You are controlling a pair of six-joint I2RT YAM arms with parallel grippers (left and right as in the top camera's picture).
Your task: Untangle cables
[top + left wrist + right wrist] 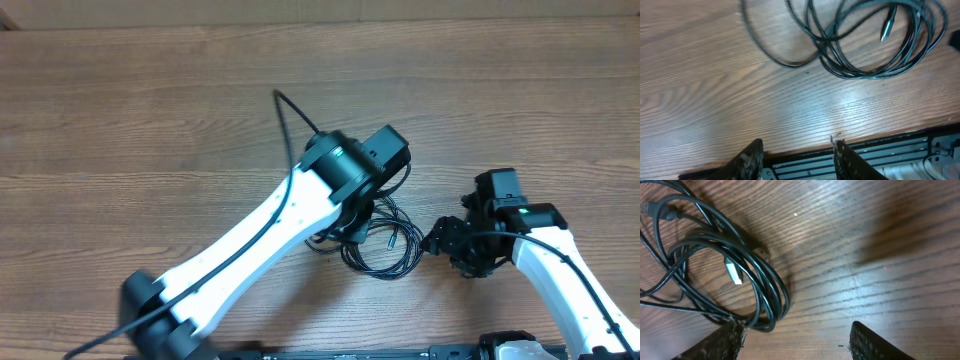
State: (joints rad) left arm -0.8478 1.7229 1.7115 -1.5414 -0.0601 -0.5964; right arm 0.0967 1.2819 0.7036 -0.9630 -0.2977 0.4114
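Note:
The cables (pixel 385 245) lie as a tangled coil of thin black cords on the wooden table, between my two arms. In the left wrist view the coil (pixel 875 60) is at the top right with a silver-tipped plug (pixel 887 27) inside it. My left gripper (pixel 799 152) is open and empty, high above the coil. In the right wrist view the coil (pixel 747 275) holds a silver plug (pixel 732 272). My right gripper (pixel 795 337) is open; its left finger is right at the coil's edge. In the overhead view it (pixel 440 240) sits just right of the coil.
The wooden table (pixel 150 150) stretches wide to the left and back. Its front edge and a black metal rail (pixel 890 152) show in the left wrist view. A black wire (pixel 295 112) arcs up from my left arm's wrist.

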